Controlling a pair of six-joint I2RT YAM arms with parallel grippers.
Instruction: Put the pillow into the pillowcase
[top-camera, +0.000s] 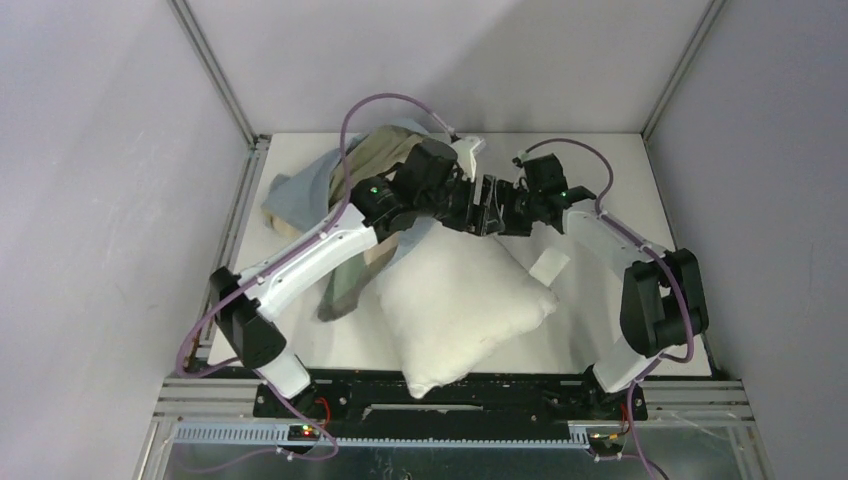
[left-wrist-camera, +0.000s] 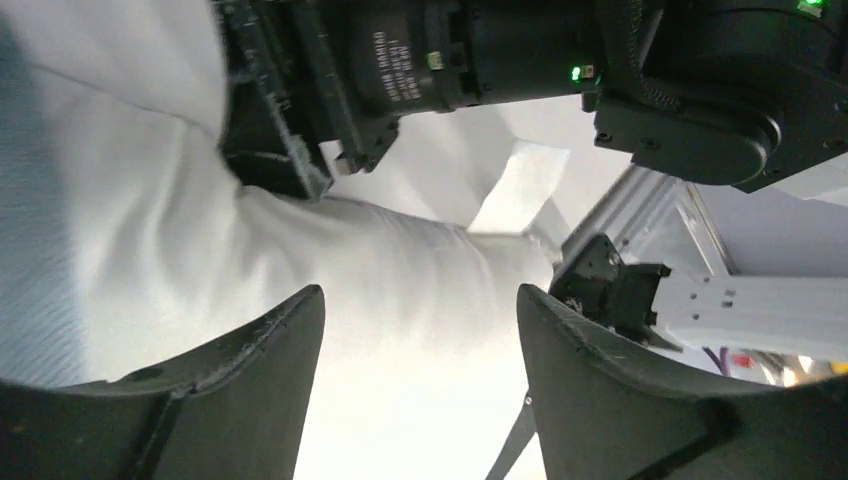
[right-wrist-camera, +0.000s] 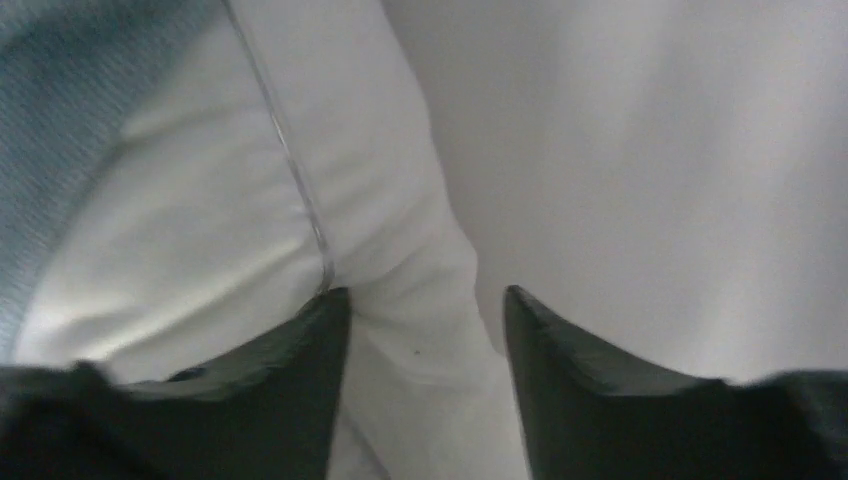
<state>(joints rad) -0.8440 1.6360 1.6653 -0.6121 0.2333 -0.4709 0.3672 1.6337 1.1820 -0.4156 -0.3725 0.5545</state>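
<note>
Above far edge of plump off-white pillow (top-camera: 460, 300), left fingers (left-wrist-camera: 250, 370) spread, right fingers (right-wrist-camera: 290, 370) spread astride a fold, wrinkled blue-grey fabric pillowcase (top-camera: 300, 195) alongside.

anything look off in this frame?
Yes: the pillow sits skewed, its near corner hanging over the table's front edge. The pillowcase is bunched in a heap at the far left, under the left arm, not laid open.

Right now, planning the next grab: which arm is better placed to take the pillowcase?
Probably left: the pillowcase lies on its side, under that arm, and the left gripper is open. The right gripper straddles the pillow.
</note>
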